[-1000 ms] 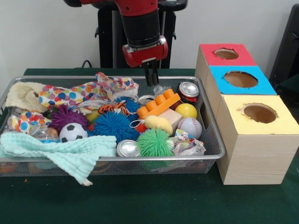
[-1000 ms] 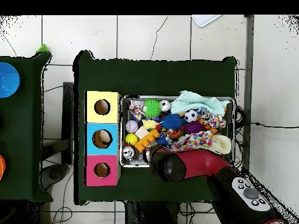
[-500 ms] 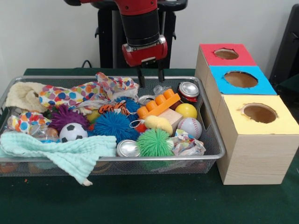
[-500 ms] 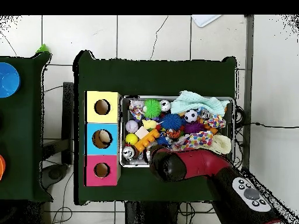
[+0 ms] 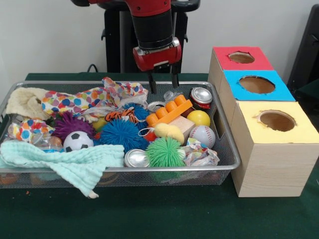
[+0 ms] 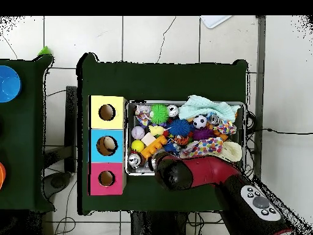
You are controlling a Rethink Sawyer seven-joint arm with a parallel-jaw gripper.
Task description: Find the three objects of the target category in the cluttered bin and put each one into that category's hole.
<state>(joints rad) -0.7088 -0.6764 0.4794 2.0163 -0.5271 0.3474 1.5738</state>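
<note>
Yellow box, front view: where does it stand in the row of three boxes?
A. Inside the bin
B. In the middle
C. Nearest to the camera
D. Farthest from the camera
C: the yellow box is at the front of the row, with the blue box behind it and the red box last, all beside the bin.
</note>
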